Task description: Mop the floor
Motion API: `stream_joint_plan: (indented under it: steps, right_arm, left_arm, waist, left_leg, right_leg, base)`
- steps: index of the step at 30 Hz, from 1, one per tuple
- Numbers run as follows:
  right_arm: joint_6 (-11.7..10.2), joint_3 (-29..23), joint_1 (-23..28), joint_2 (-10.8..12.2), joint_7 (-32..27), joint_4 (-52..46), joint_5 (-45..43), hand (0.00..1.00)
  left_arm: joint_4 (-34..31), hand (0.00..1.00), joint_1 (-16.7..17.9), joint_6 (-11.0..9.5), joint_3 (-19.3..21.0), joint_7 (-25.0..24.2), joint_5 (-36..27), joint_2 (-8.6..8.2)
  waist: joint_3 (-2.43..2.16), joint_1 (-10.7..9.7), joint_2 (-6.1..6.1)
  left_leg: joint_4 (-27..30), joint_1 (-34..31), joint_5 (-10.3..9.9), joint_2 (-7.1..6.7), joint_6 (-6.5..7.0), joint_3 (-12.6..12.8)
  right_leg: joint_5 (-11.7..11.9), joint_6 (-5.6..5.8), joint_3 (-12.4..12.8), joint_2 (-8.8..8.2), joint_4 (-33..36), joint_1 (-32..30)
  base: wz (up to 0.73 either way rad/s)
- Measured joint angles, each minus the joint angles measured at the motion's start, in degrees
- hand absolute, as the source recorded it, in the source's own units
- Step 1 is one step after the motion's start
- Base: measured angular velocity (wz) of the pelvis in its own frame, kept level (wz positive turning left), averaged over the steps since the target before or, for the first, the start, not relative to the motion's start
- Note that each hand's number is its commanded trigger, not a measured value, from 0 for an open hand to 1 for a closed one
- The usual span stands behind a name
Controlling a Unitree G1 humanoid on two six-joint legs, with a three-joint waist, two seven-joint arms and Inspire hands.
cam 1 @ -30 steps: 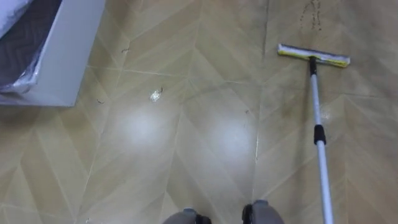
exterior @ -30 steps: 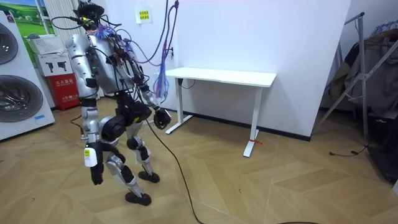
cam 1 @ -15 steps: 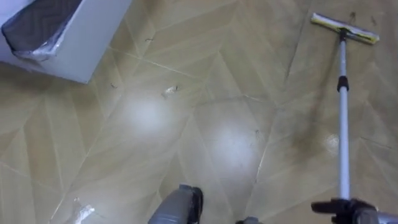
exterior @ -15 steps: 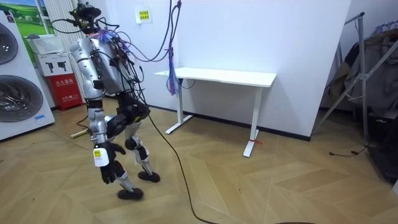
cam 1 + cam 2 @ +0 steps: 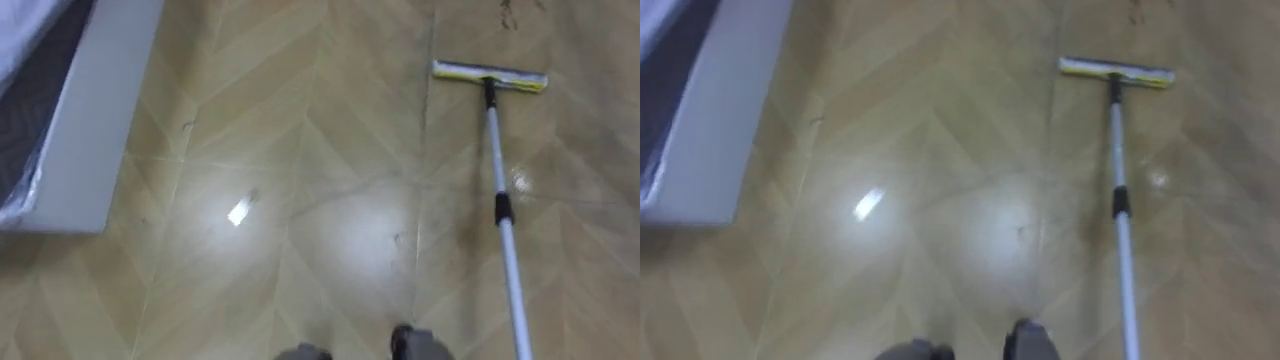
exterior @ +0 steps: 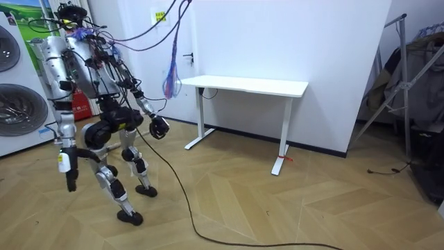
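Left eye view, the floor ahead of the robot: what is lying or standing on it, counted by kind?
Mop: 1
Scrap of litter: 1
White-sided piece of furniture: 1
Total: 3

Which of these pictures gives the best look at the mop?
The left eye view: the mop, yellow head on the floor and pale pole running to the bottom edge, shows close. The right eye view shows the same. In the room view I cannot pick it out.
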Motion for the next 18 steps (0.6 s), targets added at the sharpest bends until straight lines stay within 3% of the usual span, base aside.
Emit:
stream_joint_plan:
  steps: [2, 3, 4, 5, 7, 8, 9, 11, 12, 13, 14, 15, 16, 17, 18]
  right_arm:
    - [1.17, -1.31, -2.19, -0.57, 0.22, 0.3, -0.26, 1.0]
    - [1.77, -2.33, -4.99, -1.68, 0.36, 0.79, -1.23, 1.0]
    - [1.99, -2.32, -8.51, -3.26, 0.72, 1.68, -1.64, 1.0]
    - [1.99, -2.33, -10.43, -4.29, 1.2, 1.83, -1.68, 1.0]
    - [1.06, -0.98, -18.04, -8.31, 2.59, 1.74, -1.42, 1.0]
    - [0.46, -0.48, -19.64, -9.01, 2.57, 1.53, -1.16, 1.0]
    - [-0.86, 0.45, -21.7, -9.76, 2.7, -0.19, -0.4, 1.0]
    - [-1.85, 0.21, -23.7, -11.01, 3.71, -1.52, 1.05, 1.0]
    - [-2.33, -0.05, -23.65, -11.02, 4.28, -2.17, 3.17, 1.0]
    - [-2.47, -1.3, -22.81, -10.84, 5.03, -2.4, 5.29, 1.0]
    - [-2.46, -1.64, -22.23, -10.48, 5.45, -2.42, 6.07, 1.0]
    - [-2.54, -1.88, -20.59, -10.05, 6.2, -2.29, 7.11, 1.0]
    - [-2.79, -1.86, -18.08, -9.99, 6.62, -2.1, 8.16, 1.0]
    - [-3.03, -1.85, -16.72, -9.99, 6.69, -2.02, 8.75, 1.0]
    - [-3.3, -1.75, -13.95, -9.97, 6.84, -1.94, 9.13, 1.0]
  left_arm:
    - [0.57, 0.0, 0.06, 0.66, 0.02, -0.37, -0.09, 0.08]
    - [0.63, 0.0, 0.22, 1.34, 0.02, -0.59, -0.17, 0.3]
    - [0.62, 0.0, 0.37, 1.64, -0.29, -0.63, -1.24, 0.83]
    - [0.6, 0.0, 0.63, 1.64, -0.64, -0.66, -1.73, 1.32]
    - [0.58, 0.0, 1.84, 1.66, -1.24, -0.76, -2.53, 3.67]
    - [0.58, 0.0, 2.06, 1.67, -1.29, -0.78, -2.92, 4.27]
    - [0.33, 0.0, 2.67, 1.63, -1.25, -0.94, -3.35, 5.46]
    - [0.35, 0.0, 2.94, 1.61, -1.04, -1.67, -2.99, 6.43]
    - [0.3, 0.0, 3.27, 1.56, -0.88, -2.07, -2.8, 6.61]
    - [0.21, 0.0, 3.81, 1.26, -0.7, -2.76, -2.74, 6.55]
    - [0.03, 0.0, 4.05, 1.03, -0.69, -3.11, -2.73, 6.53]
    - [0.04, 0.0, 4.31, 1.13, -0.49, -4.09, -2.31, 6.23]
    - [0.59, 0.0, 4.15, 1.3, -0.36, -4.88, -1.94, 5.52]
    - [1.05, 0.0, 3.94, 1.33, -0.29, -5.13, -1.72, 5.13]
    - [1.49, 0.0, 2.88, 1.28, 0.2, -5.45, -0.99, 4.21]
  waist:
    - [0.13, 0.78, -0.81]
    - [0.22, 1.45, -1.64]
    - [0.59, 2.04, -2.34]
    - [0.64, 2.23, -2.66]
    - [0.82, 4.03, -4.18]
    - [0.88, 4.43, -4.56]
    - [0.88, 4.99, -5.77]
    - [1.19, 5.08, -6.69]
    - [1.16, 5.25, -6.74]
    - [1.1, 5.54, -6.59]
    - [1.24, 5.76, -6.48]
    - [0.59, 5.97, -6.67]
    - [0.32, 6.09, -5.69]
    - [0.36, 6.19, -5.37]
    - [0.34, 6.29, -4.56]
  left_leg:
    - [1.12, 0.58, -0.11, 0.08, -0.29, -0.11]
    - [3.59, -0.1, -0.36, 0.21, -0.76, -0.08]
    - [7.76, -1.64, -0.28, 1.05, -0.94, 0.1]
    - [10.37, -2.75, -0.03, 1.38, -1.38, 0.37]
    - [20.13, -6.46, 2.05, 4.09, -4.19, 2.47]
    - [22.24, -7.47, 3.06, 4.32, -4.4, 2.53]
    - [23.72, -9.53, 3.3, 4.42, -4.32, 2.85]
    - [20.31, -12.9, 2.94, 3.69, -3.76, 2.94]
    - [14.94, -14.19, 3.07, 3.08, -3.77, 3.39]
    - [7.34, -14.13, 4.47, 2.06, -3.49, 3.75]
    - [5.64, -14.11, 6.66, 1.51, -2.26, 3.9]
    - [4.17, -12.69, 8.27, 1.35, -0.05, 5.0]
    - [4.06, -11.46, 7.12, 2.06, 1.8, 6.87]
    - [3.9, -10.88, 6.81, 2.03, 2.37, 7.65]
    - [3.77, -9.96, 5.99, 1.87, 3.45, 9.32]
  right_leg:
    - [-1.62, -0.71, -1.04, -0.46, 1.12, 0.83]
    - [-3.24, -1.21, -1.76, -1.36, 2.43, 0.84]
    - [-4.78, -1.82, -2.48, -1.45, 4.51, 0.79]
    - [-5.53, -2.14, -2.84, -1.41, 5.58, 0.64]
    - [-8.06, -3.23, -2.85, -0.16, 9.21, 0.67]
    - [-8.67, -3.4, -2.81, 0.24, 9.74, 0.84]
    - [-9.59, -3.96, -2.71, 0.41, 10.67, 0.91]
    - [-10.49, -4.36, -2.63, 0.84, 10.72, 2.04]
    - [-11.11, -4.38, -2.38, 1.4, 9.89, 3.61]
    - [-11.72, -3.9, -1.21, 2.16, 8.64, 5.27]
    - [-12.08, -3.5, -0.46, 2.22, 8.19, 5.96]
    - [-12.71, -2.48, 0.82, 2.28, 7.04, 6.94]
    - [-12.88, -1.95, 1.56, 2.25, 5.65, 8.65]
    - [-12.77, -1.72, 2.43, 2.05, 5.82, 8.94]
    - [-12.07, -0.35, 3.52, 1.43, 7.63, 8.65]
  base:
    - [0.38]
    - [0.25]
    - [0.25]
    - [0.17]
    - [0.02]
    - [0.08]
    - [0.38]
    - [0.58]
    - [0.65]
    - [0.58]
    - [0.35]
    - [0.22]
    - [0.18]
    - [0.09]
    - [-0.12]
